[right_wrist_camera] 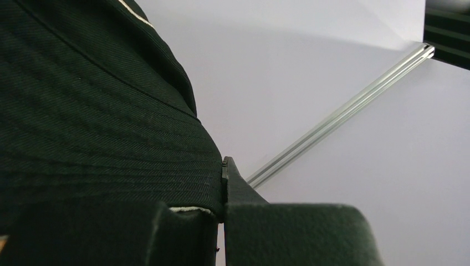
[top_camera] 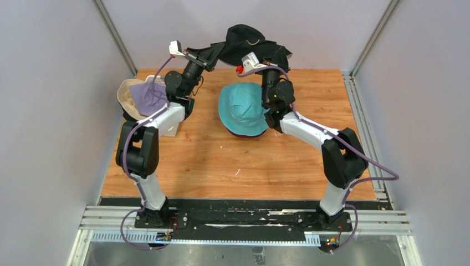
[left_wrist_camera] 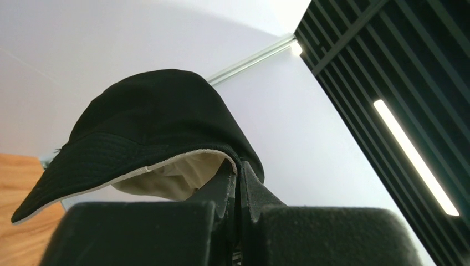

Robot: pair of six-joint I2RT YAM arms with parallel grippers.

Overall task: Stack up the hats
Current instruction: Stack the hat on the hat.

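Both arms hold a black hat [top_camera: 246, 45] with a small smiley face up high at the back of the table, stretched between them. My left gripper [top_camera: 217, 54] is shut on its brim at the left; the left wrist view shows the brim and cream lining [left_wrist_camera: 149, 138] pinched between the jaws [left_wrist_camera: 239, 177]. My right gripper [top_camera: 275, 57] is shut on the brim at the right [right_wrist_camera: 111, 127]. Below them a teal hat [top_camera: 242, 109] lies on top of a maroon hat [top_camera: 244, 134] on the table. A lavender hat [top_camera: 147, 95] and a beige hat [top_camera: 126, 94] sit at the left.
The white basket [top_camera: 169, 131] under the lavender and beige hats stands at the table's left edge, mostly hidden by the left arm. Grey walls close in the sides and back. A metal rail [top_camera: 363, 111] runs along the table's right edge.
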